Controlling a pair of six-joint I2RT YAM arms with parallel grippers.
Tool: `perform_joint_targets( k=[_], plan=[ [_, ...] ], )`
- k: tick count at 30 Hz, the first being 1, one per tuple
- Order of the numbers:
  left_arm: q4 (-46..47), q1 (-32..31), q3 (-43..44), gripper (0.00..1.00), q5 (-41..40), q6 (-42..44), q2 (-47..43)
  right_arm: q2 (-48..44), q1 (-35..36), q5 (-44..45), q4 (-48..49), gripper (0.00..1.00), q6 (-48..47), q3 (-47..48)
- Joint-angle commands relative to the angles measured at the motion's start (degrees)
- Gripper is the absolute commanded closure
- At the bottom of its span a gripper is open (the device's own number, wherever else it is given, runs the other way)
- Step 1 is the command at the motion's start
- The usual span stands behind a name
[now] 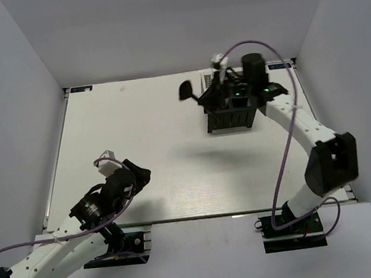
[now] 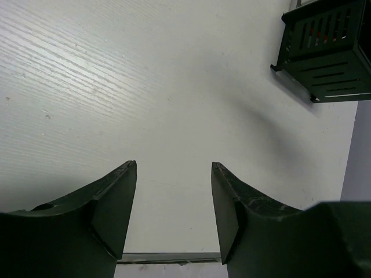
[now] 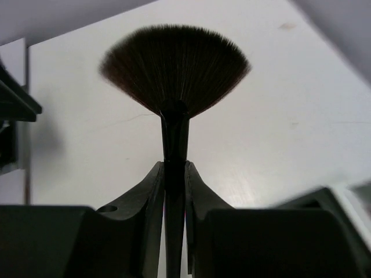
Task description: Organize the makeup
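Observation:
My right gripper (image 1: 209,99) (image 3: 174,165) is shut on the handle of a black fan-shaped brush (image 1: 185,90) (image 3: 174,66), held in the air with the bristles pointing left, just left of the black mesh organizer (image 1: 231,115). A white-capped item (image 1: 217,60) shows at the organizer's far side. Thin dark-red items (image 2: 317,33) show through the mesh in the left wrist view. My left gripper (image 1: 141,174) (image 2: 174,165) is open and empty over the near left of the table. The tan bottles are hidden.
The organizer (image 2: 327,55) stands at the back right of the white table (image 1: 152,143), and its edge shows in the right wrist view (image 3: 11,104). Grey walls close in the table on three sides. The right arm (image 1: 304,125) reaches over the right side.

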Motion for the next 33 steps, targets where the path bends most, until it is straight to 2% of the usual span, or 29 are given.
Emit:
perform_joint_targets(
  k=[1,2,9,11,12,14,19,28,33],
  plan=[
    [3.7,0.0,-0.9,0.36,1.2,0.9,1.1,-4.5,-6.7,-6.0,20.2,1.0,6.9,-9.8],
    [4.1,0.0,-1.3,0.36,1.6,1.0,1.1,-5.9,-10.6,-5.9,23.5,1.0,8.1,-11.4],
    [7.2,0.0,-2.3,0.36,2.9,1.8,3.2,-4.2,-19.7,-8.4,40.2,1.0,8.4,-17.3],
    [7.3,0.0,-1.9,0.36,2.9,2.3,4.0,-1.8,-21.7,-10.4,49.7,1.0,10.9,-18.2],
    [7.6,0.0,-1.8,0.36,2.9,2.3,4.3,-0.7,-22.7,-11.7,52.6,1.0,15.3,-17.8],
    [7.7,0.0,-1.8,0.36,3.0,2.4,4.8,2.5,-23.1,-12.9,58.4,1.0,18.3,-16.1],
    [8.0,0.0,-2.2,0.36,3.1,2.2,5.3,7.9,-27.0,-13.2,61.2,1.0,21.4,-12.5],
    [8.3,0.0,-2.0,0.36,3.5,2.5,7.1,13.4,-27.9,-13.1,63.6,1.0,18.4,-11.8],
    [8.6,0.0,-1.9,0.36,3.6,2.7,7.7,13.6,-27.9,-13.6,64.8,1.0,18.0,-14.0]
  ],
)
